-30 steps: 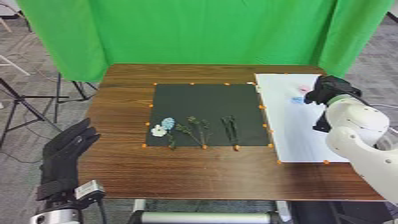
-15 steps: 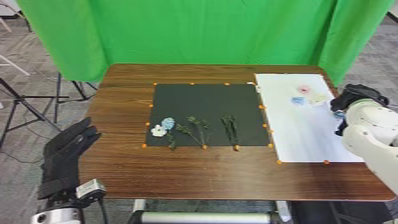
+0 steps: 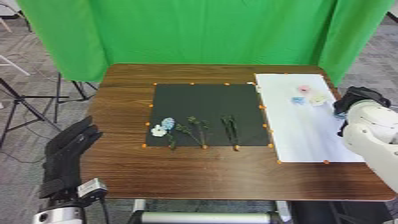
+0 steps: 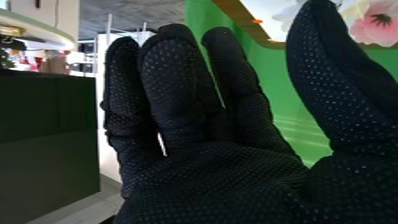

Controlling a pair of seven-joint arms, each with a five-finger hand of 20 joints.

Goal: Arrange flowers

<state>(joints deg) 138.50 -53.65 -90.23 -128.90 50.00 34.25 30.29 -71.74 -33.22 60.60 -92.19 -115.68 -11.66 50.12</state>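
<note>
So, L hand [image 3: 64, 162] nr table's [image 3: 178, 175] L edge, fingers loosely extended. Black mat [image 3: 204, 102], near half: white flower [image 3: 158, 131], blue flower [image 3: 168, 122] just beside, then green sprigs [image 3: 197, 127], dark stems [image 3: 231, 131]. White sheet [image 3: 306, 140], far half: pale blue flower [image 3: 298, 100], pink flower [image 3: 305, 89], cream flower [image 3: 317, 100]. R hand [image 3: 357, 96] at sheet's R edge, fingers straight, thumb apart.

A green curtain [image 3: 213, 37] is hanging behind a brown wooden table [image 3: 178, 175], its folds running downward. Grey patterned carpet [image 3: 27, 170] is covering the floor around them. At the head view's left, a black tripod [image 3: 29, 97] is standing on the carpet, its legs spreading beside the table.
</note>
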